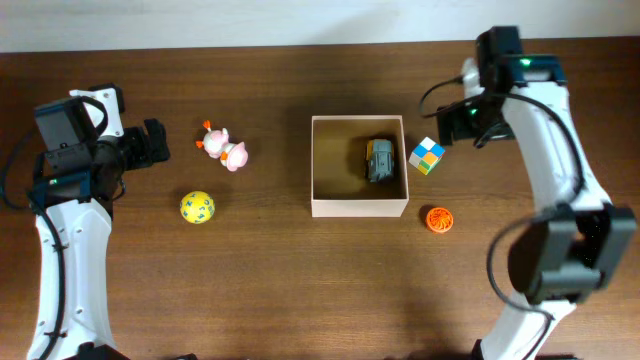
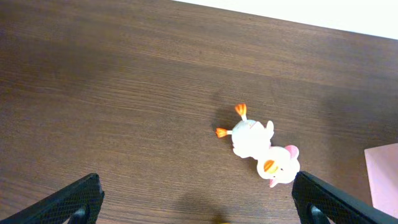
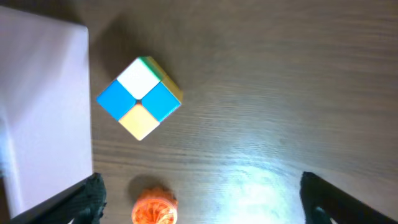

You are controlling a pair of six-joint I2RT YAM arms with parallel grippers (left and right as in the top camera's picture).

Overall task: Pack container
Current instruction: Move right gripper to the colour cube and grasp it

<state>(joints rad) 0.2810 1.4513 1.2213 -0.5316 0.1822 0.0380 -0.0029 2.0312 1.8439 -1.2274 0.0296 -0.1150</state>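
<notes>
In the overhead view I have the container (image 1: 360, 208) just right of centre frame, sitting flat on the brown table (image 1: 300, 290) with its open top up. A small grey toy car (image 1: 380, 160) lies inside it, against the right-hand wall. The container's pale wall also fills the left edge of the right wrist view (image 3: 43, 106), and a corner of it shows at the far right of the left wrist view (image 2: 382, 174). The right gripper (image 1: 452, 122) hangs at the upper right, just beside the container's upper right corner. On its own camera (image 3: 200, 186) the two fingers stand wide apart at the bottom corners, released and holding nothing. A multicoloured cube (image 1: 427, 157) (image 3: 139, 98) sits just beside the container's right wall, and an orange ridged ball (image 1: 438, 220) (image 3: 154, 208) lies below it, near the container's lower right corner. The left gripper (image 1: 155, 143) is at the left of the frame, well apart from the container. Its fingers are likewise spread wide and empty on the wrist camera (image 2: 196, 186). A white and pink duck toy (image 1: 224, 147) (image 2: 261, 146) lies on its side on the table to the right of that gripper. A yellow ball (image 1: 197, 207) rests below the duck.
</notes>
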